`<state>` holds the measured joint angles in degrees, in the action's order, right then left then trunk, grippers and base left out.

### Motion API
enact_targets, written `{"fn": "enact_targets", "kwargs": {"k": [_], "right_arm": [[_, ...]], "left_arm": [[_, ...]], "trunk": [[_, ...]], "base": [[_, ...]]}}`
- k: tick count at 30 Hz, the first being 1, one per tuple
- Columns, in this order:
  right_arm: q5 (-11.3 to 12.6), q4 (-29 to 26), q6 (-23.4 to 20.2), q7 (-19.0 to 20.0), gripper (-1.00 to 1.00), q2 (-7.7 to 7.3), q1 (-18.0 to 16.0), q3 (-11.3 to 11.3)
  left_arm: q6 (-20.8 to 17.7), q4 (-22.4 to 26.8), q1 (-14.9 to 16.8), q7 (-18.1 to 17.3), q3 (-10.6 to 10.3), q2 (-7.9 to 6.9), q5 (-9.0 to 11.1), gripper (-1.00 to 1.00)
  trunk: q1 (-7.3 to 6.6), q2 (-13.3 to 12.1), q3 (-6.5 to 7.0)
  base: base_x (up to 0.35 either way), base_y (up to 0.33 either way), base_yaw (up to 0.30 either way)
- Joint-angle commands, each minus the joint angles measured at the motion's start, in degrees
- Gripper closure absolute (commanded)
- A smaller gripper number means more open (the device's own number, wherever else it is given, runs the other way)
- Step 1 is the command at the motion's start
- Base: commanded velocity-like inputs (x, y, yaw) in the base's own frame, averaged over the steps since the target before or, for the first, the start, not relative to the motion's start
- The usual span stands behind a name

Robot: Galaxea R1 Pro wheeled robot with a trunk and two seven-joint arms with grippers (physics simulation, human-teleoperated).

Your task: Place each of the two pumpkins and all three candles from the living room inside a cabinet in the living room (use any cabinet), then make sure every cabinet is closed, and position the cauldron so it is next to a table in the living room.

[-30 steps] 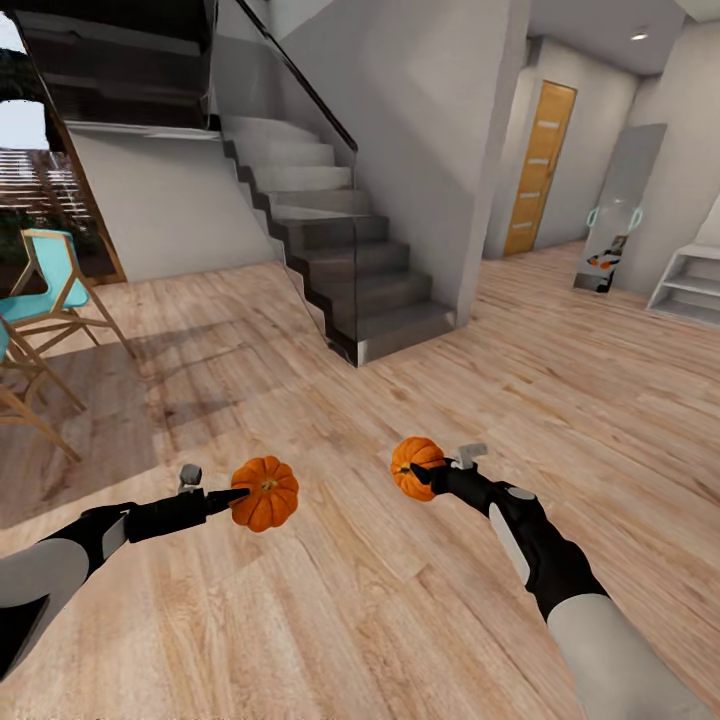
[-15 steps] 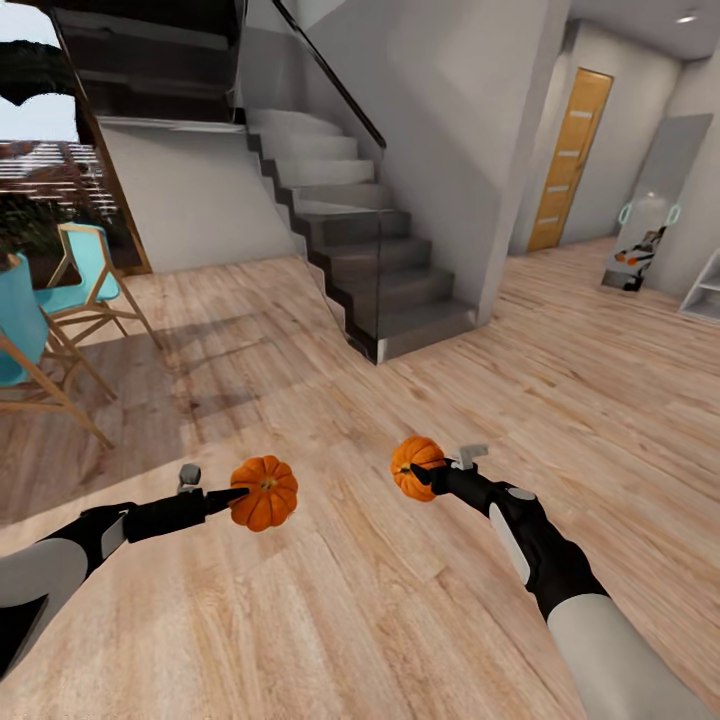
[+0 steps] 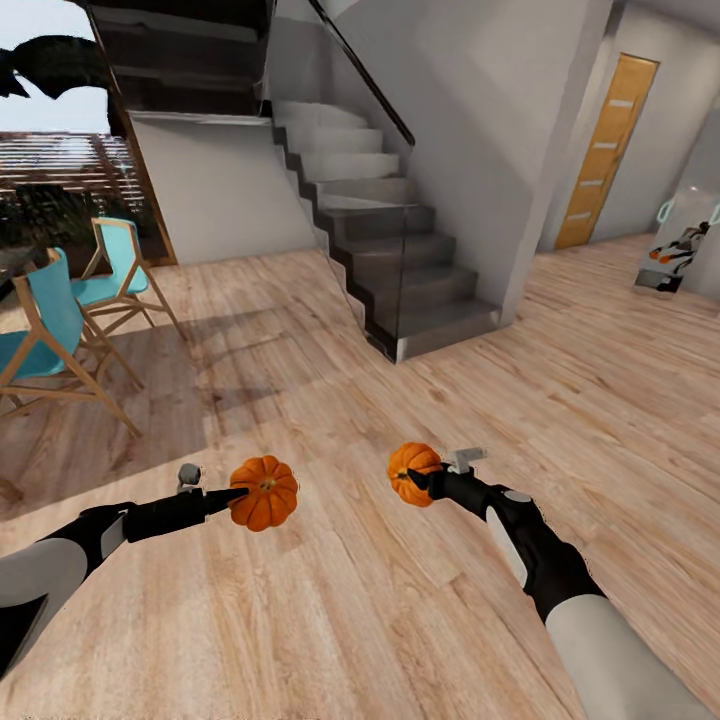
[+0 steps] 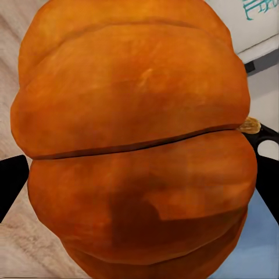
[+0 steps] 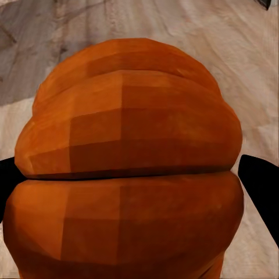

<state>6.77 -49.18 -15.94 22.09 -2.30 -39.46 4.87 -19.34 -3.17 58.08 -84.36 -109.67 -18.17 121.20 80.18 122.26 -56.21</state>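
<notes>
Wood floor, tools gripping pumpkins

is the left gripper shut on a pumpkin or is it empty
Shut on a pumpkin: the left gripper holds it above the floor, and black fingers flank it in the wrist view.

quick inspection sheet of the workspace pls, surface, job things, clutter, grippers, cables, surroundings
surface: light wood plank floor, bare near the arms
job's things: left pumpkin and right pumpkin, both held above the floor; no candles, cabinet or cauldron seen
clutter: nothing seen
grippers: left gripper shut on the left pumpkin; right gripper shut on the right pumpkin
cables: nothing seen
surroundings: grey staircase with glass balustrade ahead, turquoise chairs at left, orange door and a leaning mirror at right
</notes>
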Motion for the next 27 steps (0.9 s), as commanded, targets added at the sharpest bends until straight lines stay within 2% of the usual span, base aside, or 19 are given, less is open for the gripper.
{"fn": "enact_targets", "kwargs": {"k": [1,6,16,22,27], "right_arm": [[0.0,0.0,0.0,-0.1,1.00,-0.03,0.0,0.2],[0.0,0.0,0.0,0.0,1.00,-0.08,0.0,0.6],[-0.1,-0.4,-0.1,0.0,1.00,-0.02,0.0,0.8],[-0.1,-0.4,-0.1,-2.9,1.00,0.04,0.0,0.9],[0.0,-0.4,-0.1,-3.7,1.00,0.02,0.0,2.2]], "left_arm": [[0.0,0.0,0.0,0.0,0.1,-0.01,0.0,1.00],[0.0,0.0,-0.1,-0.1,0.1,-0.02,0.0,1.00],[0.0,0.0,-0.1,-0.1,0.1,-0.02,0.0,1.00],[-2.3,0.0,-0.1,0.0,0.2,-0.14,0.2,1.00],[-2.6,0.0,-0.1,0.1,0.2,-0.13,0.2,1.00]], "trunk": [[-0.23,-0.4,0.10],[-1.33,-2.4,0.79],[-3.52,-6.4,2.48],[-4.84,-8.8,3.16],[-5.94,-10.8,3.69]], "base": [[-0.005,0.162,0.164],[-0.087,0.204,0.093],[-0.005,0.008,0.022],[0.000,0.000,0.162],[0.000,0.000,0.176]]}}
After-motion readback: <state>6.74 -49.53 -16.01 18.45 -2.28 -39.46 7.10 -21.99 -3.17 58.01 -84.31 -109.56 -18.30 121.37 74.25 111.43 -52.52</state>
